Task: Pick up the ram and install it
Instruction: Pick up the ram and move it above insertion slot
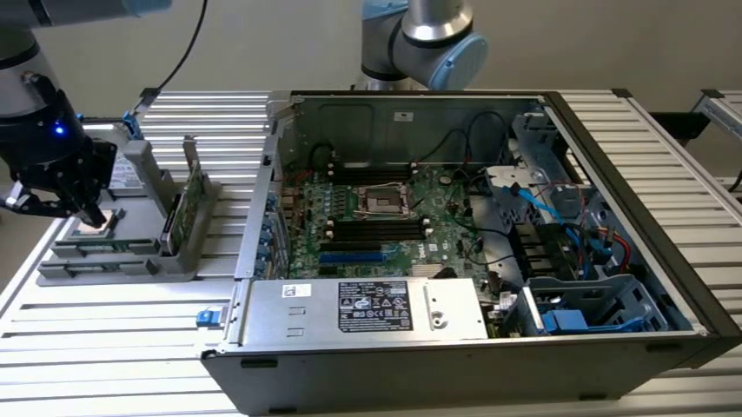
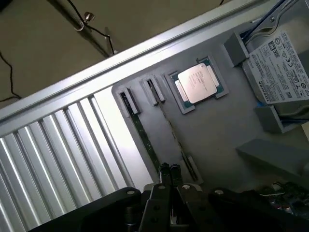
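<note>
- Ram (image 2: 143, 133): seen edge-on as a slim dark-green strip, stood upright in a narrow slot of the grey tray (image 2: 217, 125).
- Second thin strip (image 2: 170, 126): stood in the neighbouring slot, parallel to the ram, between it and the silver processor chip (image 2: 197, 83).
- Processor chip: lay flat in its square pocket of the tray, apart from both strips.
- Claw (image 2: 169, 170): hung over one end of the ram. Could not tell whether released or clenched, nor whether touching the strip.
- In the exterior view, claw (image 1: 87, 215): sat at the exterior view's left, about mid-height of the frame, low over the tray, right by the chip.
- Tall green card (image 1: 186, 204): stood upright in the same tray, toward the exterior view's right of the claw.
- Silver drive with a white label (image 2: 282, 63): lay at the tray's far corner past the chip.
- Table (image 1: 116, 347): slatted metal, carried the tray and the open computer case (image 1: 649, 217).
- Motherboard (image 1: 394, 243): lay inside the case, centre of the frame, with long black slots (image 1: 377, 228) across it.
</note>
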Robot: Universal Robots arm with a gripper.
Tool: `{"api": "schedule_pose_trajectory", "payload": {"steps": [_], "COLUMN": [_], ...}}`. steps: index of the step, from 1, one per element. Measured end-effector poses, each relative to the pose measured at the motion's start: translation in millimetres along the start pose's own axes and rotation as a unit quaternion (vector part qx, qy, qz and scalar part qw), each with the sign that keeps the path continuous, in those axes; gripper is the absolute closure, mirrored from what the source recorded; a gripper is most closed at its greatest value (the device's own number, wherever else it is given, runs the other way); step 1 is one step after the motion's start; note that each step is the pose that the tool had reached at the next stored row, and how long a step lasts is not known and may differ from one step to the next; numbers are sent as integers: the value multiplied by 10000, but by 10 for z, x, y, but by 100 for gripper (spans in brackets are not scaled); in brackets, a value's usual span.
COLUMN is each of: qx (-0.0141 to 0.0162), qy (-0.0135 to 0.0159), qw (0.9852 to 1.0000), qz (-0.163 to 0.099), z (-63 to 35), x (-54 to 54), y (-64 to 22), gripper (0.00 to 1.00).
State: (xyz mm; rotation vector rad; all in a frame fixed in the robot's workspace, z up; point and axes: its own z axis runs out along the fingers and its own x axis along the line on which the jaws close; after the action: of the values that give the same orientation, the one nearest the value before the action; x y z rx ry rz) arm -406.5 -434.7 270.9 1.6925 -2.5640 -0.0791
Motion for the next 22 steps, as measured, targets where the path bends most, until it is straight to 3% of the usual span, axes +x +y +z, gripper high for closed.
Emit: {"api": "schedule_pose_trajectory", "payload": {"steps": [4,6,12,16,17,22], "qx": [-21,-26,-20,-13,-11,-3], "qy": [-45,-52,-17,14,30,68], "qw": [9993,9984,9939,9893,9865,9783], "qz": [-373,-556,-1102,-1460,-1640,-2072], "z": [10,12,15,16,16,16], "x": [-1,-1,0,0,-1,1], "y": [-1,-1,-1,-1,-2,2], "gripper": [90,90,90,90,90,90]}}
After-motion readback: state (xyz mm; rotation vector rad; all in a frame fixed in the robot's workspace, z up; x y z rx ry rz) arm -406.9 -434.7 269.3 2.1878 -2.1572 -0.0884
